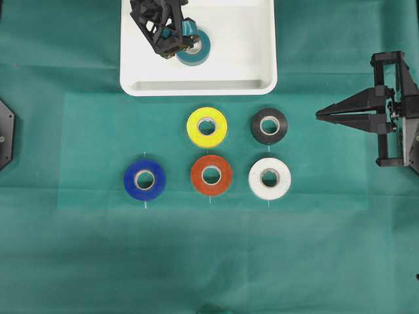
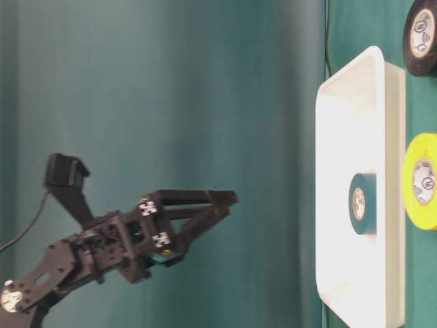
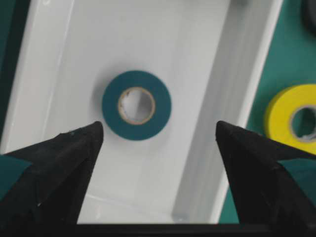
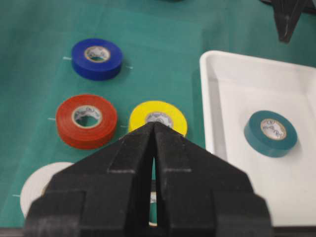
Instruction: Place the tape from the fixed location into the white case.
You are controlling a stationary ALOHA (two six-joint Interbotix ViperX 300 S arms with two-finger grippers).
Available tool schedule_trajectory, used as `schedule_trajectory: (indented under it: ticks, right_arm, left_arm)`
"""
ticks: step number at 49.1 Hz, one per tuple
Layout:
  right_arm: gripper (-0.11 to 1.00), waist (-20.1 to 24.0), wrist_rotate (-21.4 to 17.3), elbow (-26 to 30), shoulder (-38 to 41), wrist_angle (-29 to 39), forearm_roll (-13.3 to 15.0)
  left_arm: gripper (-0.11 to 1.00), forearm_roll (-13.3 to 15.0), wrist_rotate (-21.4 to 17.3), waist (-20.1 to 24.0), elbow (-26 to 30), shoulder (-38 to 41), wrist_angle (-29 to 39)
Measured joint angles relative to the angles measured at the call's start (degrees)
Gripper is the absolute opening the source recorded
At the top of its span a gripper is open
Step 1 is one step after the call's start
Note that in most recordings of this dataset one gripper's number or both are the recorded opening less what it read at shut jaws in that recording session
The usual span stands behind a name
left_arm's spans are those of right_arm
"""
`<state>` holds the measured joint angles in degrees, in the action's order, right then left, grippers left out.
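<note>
The tape (image 1: 196,51) lies flat in the case (image 1: 249,59), free of the left gripper (image 3: 159,133) above it, jaws wide apart. At three o'clock on the surface (image 1: 78,248), the right gripper (image 1: 319,114) is closed and empty.

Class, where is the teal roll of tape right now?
The teal roll of tape lies flat inside the shallow white plastic tray, overhead view's top centre, beneath the open left end effector.
</note>
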<state>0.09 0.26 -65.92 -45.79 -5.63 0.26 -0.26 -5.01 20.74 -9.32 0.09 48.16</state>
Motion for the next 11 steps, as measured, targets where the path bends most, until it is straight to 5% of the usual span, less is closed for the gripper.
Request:
schedule_trajectory:
  ticks: [11]
  right_arm:
    - [0.00, 0.00, 0.09, 0.00, 0.00, 0.00, 0.00]
  left_arm:
    - [0.90, 0.00, 0.00, -0.35, 0.35, -0.97, 0.97]
